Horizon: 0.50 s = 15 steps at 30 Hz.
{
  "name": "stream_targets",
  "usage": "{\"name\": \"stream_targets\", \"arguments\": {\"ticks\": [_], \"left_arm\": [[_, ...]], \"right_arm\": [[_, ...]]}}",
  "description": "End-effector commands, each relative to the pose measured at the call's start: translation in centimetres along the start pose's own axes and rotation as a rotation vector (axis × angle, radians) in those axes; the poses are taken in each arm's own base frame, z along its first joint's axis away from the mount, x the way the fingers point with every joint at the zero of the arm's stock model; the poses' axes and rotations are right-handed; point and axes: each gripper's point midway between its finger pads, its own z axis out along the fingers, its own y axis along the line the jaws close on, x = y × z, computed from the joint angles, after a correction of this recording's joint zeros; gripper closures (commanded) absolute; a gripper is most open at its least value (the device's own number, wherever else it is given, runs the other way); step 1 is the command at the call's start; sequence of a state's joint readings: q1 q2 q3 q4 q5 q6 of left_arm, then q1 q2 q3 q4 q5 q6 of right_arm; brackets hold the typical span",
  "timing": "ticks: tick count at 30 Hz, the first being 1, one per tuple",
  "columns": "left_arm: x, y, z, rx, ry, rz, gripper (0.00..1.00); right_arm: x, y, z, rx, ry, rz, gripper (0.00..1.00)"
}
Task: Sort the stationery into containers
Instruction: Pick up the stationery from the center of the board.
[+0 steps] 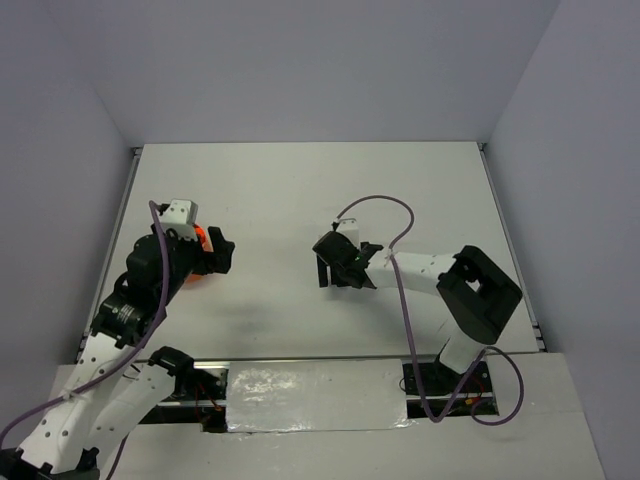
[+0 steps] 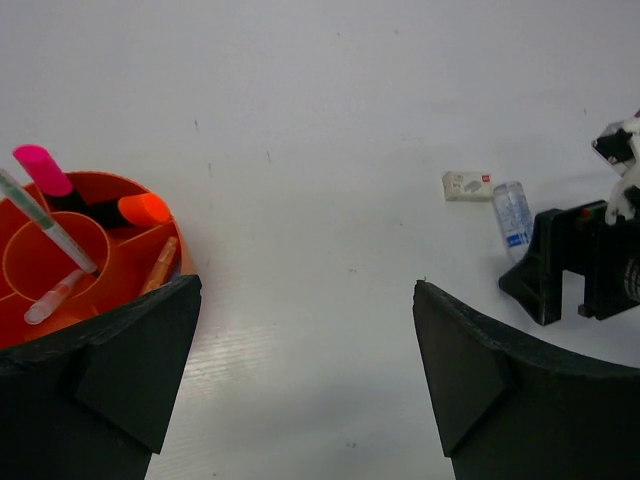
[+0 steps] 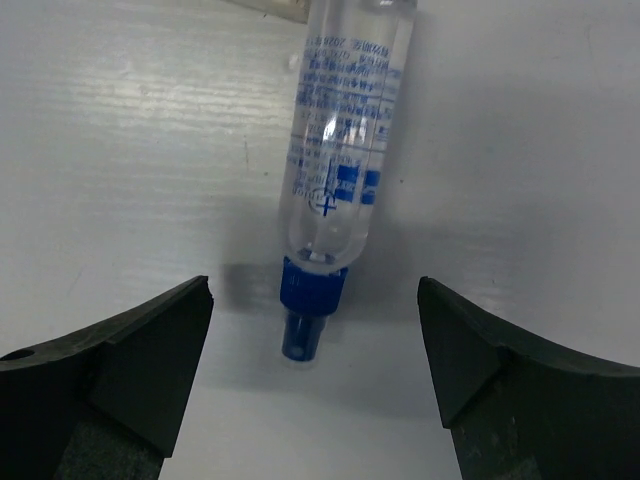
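Observation:
The round orange tub [image 2: 100, 262] with inner dividers sits at the left of the left wrist view. It holds a pink-capped highlighter [image 2: 42, 170], an orange-capped highlighter [image 2: 143, 208], a grey pen [image 2: 50, 228] and an orange pen [image 2: 160, 264]. In the top view the tub [image 1: 201, 240] is mostly hidden under my left arm. My left gripper [image 2: 305, 290] is open and empty beside the tub. A clear tube with blue print and a blue cap [image 3: 340, 170] lies on the table. My right gripper [image 3: 315, 290] is open just above it, a finger on each side of its cap end. A white block [image 2: 467, 185] lies next to the tube [image 2: 512, 218].
The white table [image 1: 300, 190] is walled at the back and both sides. My right gripper [image 1: 340, 262] sits near the table's middle and my left gripper [image 1: 220, 253] at the left; the right gripper also shows in the left wrist view [image 2: 585, 262].

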<state>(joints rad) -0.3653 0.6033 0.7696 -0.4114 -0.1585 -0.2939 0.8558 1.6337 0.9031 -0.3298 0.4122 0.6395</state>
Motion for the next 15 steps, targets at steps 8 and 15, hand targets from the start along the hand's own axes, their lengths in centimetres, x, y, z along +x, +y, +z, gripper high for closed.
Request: {"name": "stream_targets", "arguments": {"ticks": [8,15], "left_arm": [[-0.4,-1.7,0.3,0.089,-0.003,-0.004,0.01],[-0.4,-1.9,0.2,0.101,-0.001,-0.001,0.01]], "right_arm": [[-2.6,-0.6,2.1,0.071,-0.015,0.041,0.38],[-1.8,-1.1,0.6,0.024,-0.013,0.029,1.0]]}}
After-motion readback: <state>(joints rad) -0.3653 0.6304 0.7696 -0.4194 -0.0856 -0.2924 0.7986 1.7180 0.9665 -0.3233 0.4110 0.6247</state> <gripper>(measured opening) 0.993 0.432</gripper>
